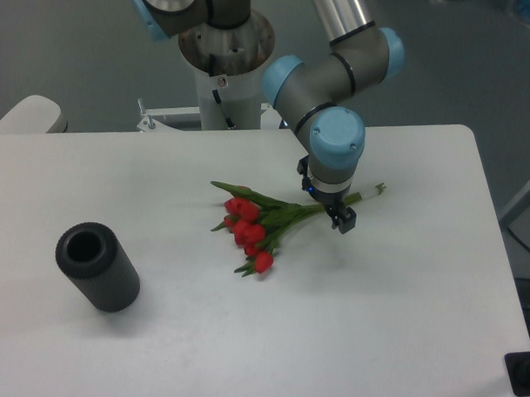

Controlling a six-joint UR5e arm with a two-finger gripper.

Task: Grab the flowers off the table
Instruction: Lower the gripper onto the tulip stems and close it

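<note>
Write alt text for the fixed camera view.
A robot arm's gripper hangs low over the stems of a bunch of red tulips lying on a white table. A dark grey cylinder stands at the table's left.

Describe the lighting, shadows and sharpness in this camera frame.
Fixed camera: soft, even light with no hard glare on the table; faint shadows beside the dark cylinder, under the flowers and below the tool; whole frame slightly soft, so the tool's finger gap is unreadable.

I see flowers (257,224) mid-table (399,343) | cylinder (97,267) standing well left of flowers, nearer me | gripper (338,214) over their stems, right
</note>
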